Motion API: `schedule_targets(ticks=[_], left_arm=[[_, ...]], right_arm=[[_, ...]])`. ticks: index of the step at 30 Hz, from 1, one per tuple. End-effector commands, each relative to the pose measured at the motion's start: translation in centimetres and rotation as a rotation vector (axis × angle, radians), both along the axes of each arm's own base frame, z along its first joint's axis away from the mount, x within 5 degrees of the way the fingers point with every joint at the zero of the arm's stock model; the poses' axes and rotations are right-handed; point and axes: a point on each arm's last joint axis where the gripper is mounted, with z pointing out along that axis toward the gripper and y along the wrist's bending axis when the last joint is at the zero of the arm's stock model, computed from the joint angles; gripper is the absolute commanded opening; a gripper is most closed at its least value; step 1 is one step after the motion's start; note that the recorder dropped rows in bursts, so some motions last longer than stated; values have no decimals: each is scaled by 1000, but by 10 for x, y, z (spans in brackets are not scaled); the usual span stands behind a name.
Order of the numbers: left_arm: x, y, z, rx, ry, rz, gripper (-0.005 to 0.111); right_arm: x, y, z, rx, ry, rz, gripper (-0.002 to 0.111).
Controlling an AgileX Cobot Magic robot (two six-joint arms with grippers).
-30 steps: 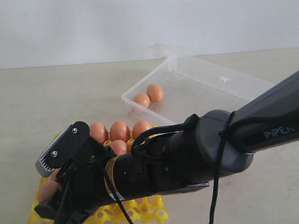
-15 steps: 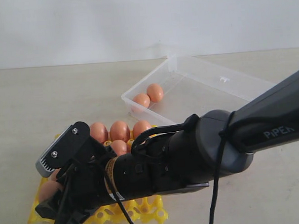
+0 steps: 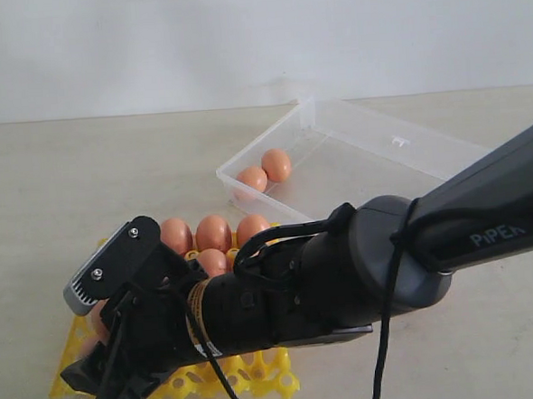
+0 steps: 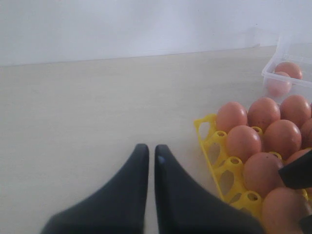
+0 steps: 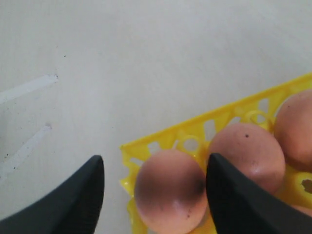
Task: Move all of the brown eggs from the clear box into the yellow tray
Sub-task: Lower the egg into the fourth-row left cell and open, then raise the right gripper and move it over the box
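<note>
At a corner of the yellow tray point(image 5: 161, 139), 1 brown egg point(image 5: 168, 195) sits between the spread fingers of your right gripper point(image 5: 155, 168), while your left gripper point(image 4: 151, 148) is closed nearby.

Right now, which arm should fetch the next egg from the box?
Probably the right arm: its jaws stand open and the box lies on its side. The left arm has shut jaws.

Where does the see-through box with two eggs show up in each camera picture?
Exterior view: the clear box lies right of centre, beyond the yellow tray.
Left wrist view: only its corner shows, beyond the tray's brown eggs.
Right wrist view: not in it.
Shared landmark: the yellow tray, in all three.
</note>
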Motion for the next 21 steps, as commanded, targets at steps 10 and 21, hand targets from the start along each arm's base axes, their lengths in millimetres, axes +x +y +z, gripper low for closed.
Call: schedule_targets(ticks=[10, 21], left_arm=[[0, 0, -1, 3, -3, -4, 4], [0, 0, -1, 3, -3, -4, 4]], right_arm=[[0, -4, 53, 125, -46, -56, 22], [-3, -95, 138, -547, -415, -255, 0]])
